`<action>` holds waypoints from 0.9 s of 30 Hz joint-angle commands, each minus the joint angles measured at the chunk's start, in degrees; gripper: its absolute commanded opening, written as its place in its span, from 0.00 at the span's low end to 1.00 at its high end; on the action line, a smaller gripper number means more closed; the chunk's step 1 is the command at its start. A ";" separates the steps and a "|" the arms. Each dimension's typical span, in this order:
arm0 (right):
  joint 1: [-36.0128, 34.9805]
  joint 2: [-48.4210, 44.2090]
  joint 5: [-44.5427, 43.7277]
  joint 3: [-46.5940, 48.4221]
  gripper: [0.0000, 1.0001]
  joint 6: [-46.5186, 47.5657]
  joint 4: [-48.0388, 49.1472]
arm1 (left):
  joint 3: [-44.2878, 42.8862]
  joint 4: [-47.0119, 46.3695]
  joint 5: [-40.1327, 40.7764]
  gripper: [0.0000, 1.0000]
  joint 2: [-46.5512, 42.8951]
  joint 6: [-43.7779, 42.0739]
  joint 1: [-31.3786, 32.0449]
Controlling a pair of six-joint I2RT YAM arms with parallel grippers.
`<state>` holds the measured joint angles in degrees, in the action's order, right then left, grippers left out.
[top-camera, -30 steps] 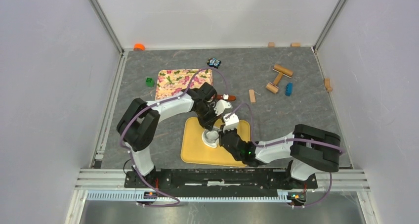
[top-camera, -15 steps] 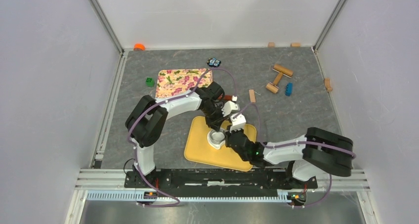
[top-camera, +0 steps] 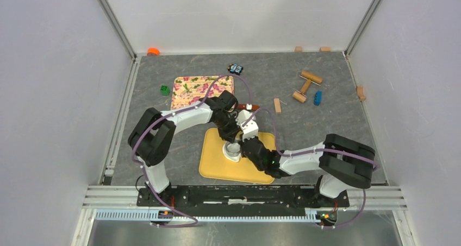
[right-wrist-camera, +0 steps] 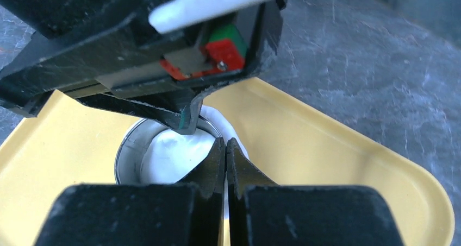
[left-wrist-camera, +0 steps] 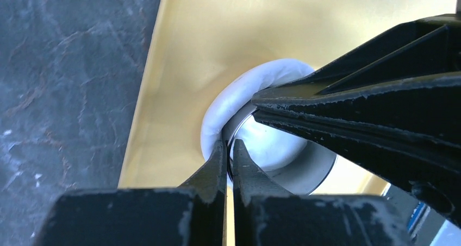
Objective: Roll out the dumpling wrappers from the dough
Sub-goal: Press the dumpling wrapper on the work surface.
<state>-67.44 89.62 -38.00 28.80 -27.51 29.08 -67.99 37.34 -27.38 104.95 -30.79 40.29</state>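
The left pincer is squeezed shut on the thin rim of the metal ring cutter. The right pincer pinches the same rim close by. Right under them the dough lies squashed flat on the yellow board. I think one wrapper is only being cut out. I see none finished.

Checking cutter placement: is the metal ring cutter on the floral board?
No, the metal ring cutter stands on the yellow board, over the dough.
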 commanded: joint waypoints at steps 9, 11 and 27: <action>4.33 -4.49 3.98 6.05 0.22 17.33 -10.47 | 3.28 -7.56 15.16 0.02 -1.87 16.39 -4.17; 4.32 -6.09 3.37 6.02 0.27 15.21 -11.28 | 3.85 -8.81 15.49 0.02 -2.95 18.09 -4.17; 4.33 -9.26 8.01 1.09 0.43 4.41 -0.62 | 3.18 -12.93 23.90 0.02 -7.54 18.42 -2.50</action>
<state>-63.13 79.77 -32.21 30.06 -20.62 22.50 -63.68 28.14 -8.40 98.15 -12.05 37.28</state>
